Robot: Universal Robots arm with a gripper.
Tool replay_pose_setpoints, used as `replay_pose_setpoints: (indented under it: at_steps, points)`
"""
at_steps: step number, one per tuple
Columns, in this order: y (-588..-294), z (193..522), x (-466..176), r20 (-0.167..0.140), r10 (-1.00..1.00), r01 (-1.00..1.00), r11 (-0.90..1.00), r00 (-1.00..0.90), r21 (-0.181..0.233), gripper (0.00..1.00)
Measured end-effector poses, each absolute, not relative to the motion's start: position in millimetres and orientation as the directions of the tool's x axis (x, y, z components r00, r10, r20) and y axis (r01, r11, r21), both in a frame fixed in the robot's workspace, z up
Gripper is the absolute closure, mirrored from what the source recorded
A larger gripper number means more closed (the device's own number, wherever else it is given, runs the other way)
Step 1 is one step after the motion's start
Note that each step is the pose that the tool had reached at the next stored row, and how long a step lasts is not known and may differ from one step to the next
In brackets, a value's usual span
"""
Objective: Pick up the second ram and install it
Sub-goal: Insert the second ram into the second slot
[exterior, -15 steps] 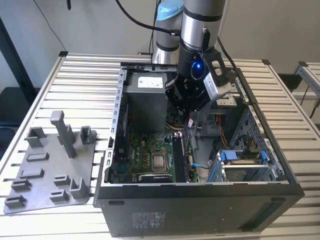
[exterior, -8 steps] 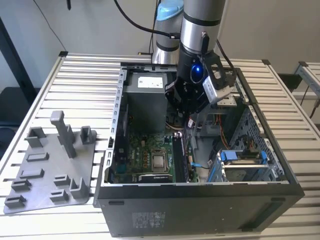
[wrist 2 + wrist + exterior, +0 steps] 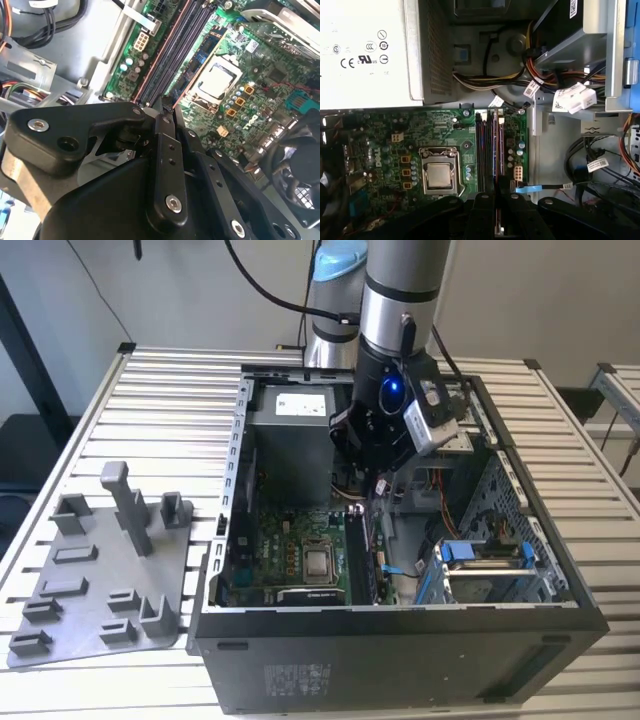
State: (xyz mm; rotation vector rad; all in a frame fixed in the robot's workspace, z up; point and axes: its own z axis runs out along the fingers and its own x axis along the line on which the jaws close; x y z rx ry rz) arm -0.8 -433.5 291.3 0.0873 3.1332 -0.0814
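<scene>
Black fingers (image 3: 165,107) holding dark, thin second ram (image 3: 496,145) (edge-on, not yet slotted)

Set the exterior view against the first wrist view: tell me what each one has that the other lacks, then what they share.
Exterior view alone: the grey holder tray on the slatted table, at that view's left, outside the computer case, and the arm reaching down into the case.
First wrist view alone: the white connectors on the wire bundle.
Both: the motherboard, its processor, the memory slots and the gripper.

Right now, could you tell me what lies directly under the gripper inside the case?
The gripper hangs over the motherboard's RAM slots, beside the CPU. Its own body covers the slots' near ends.
</scene>
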Motion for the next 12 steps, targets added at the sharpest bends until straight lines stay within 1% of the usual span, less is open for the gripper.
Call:
replay_pose_setpoints:
  at_steps: [12]
  points:
    - [-433.7,278.5,-0.4,-0.008,0.057,0.057,0.997,-0.998,-0.052,0.86]
